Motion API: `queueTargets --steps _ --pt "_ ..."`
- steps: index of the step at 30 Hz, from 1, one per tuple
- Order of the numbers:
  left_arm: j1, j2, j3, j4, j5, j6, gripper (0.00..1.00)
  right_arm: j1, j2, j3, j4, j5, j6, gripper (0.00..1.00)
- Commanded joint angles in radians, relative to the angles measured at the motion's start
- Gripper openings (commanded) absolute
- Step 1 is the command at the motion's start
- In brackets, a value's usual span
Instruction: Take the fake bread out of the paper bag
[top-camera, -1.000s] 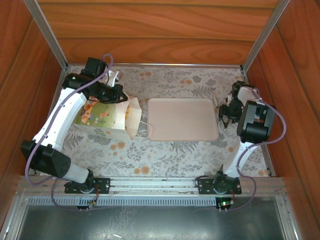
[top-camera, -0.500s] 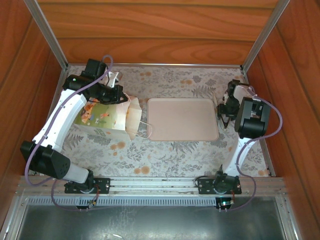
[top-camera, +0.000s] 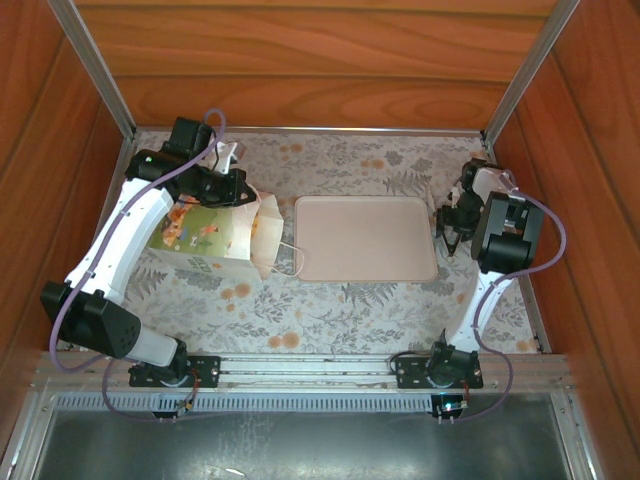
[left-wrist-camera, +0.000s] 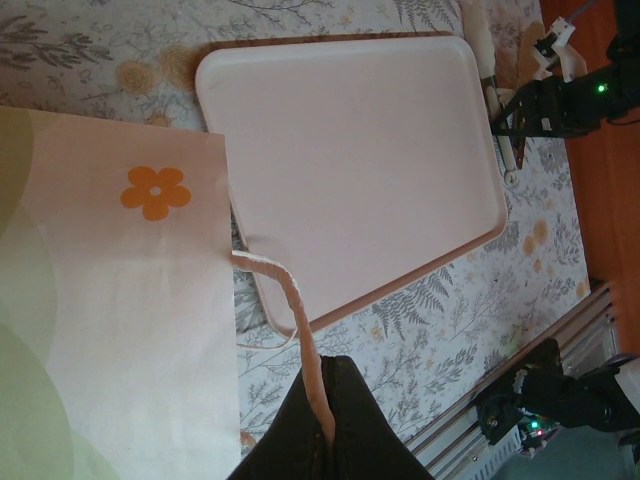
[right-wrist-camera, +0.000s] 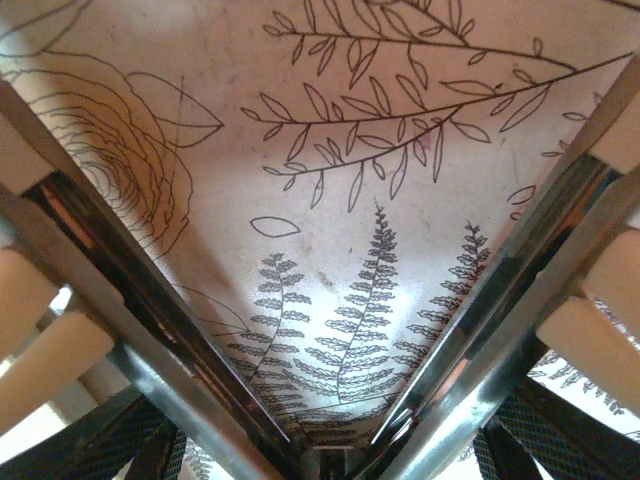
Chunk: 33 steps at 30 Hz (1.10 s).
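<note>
On the left of the surface, the paper bag is seen lying printed face up, its mouth toward the tray. One cord handle is pinched in the closed jaws of the left gripper. The right gripper is poised beside the tray, jaws spread and empty. The fake bread is judged to be inside. Light, thin, tearable paper is expected, so the handle or folded rim is favoured; the pastries are judged light and firm.

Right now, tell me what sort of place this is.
Likely a robot test booth: wooden walls enclose a floral tablecloth, left arm and right arm bolted to a metal rail, a paper bag staged.
</note>
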Motion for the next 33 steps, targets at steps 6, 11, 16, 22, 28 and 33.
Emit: queueTargets --steps 6,11,16,22,28,33 --pt "0.000 -0.012 0.004 0.011 0.020 -0.013 0.05 -0.010 0.083 0.027 0.018 -0.050 -0.031 0.73" --pt "0.000 -0.022 -0.001 0.011 0.011 -0.016 0.05 -0.010 0.086 0.035 0.020 -0.051 -0.034 0.70" --pt "0.001 -0.030 -0.004 0.012 0.010 -0.021 0.05 -0.010 0.071 0.033 0.046 -0.078 -0.034 0.73" --pt "0.000 -0.033 -0.010 0.013 0.007 -0.024 0.05 -0.010 0.092 0.060 0.037 -0.034 -0.029 0.74" --pt "0.001 -0.033 -0.014 0.014 0.005 -0.024 0.05 -0.007 0.092 0.063 0.027 -0.054 -0.023 0.65" --pt "0.000 -0.032 -0.016 0.016 0.001 -0.021 0.05 0.005 0.017 0.058 0.005 -0.076 -0.011 0.60"
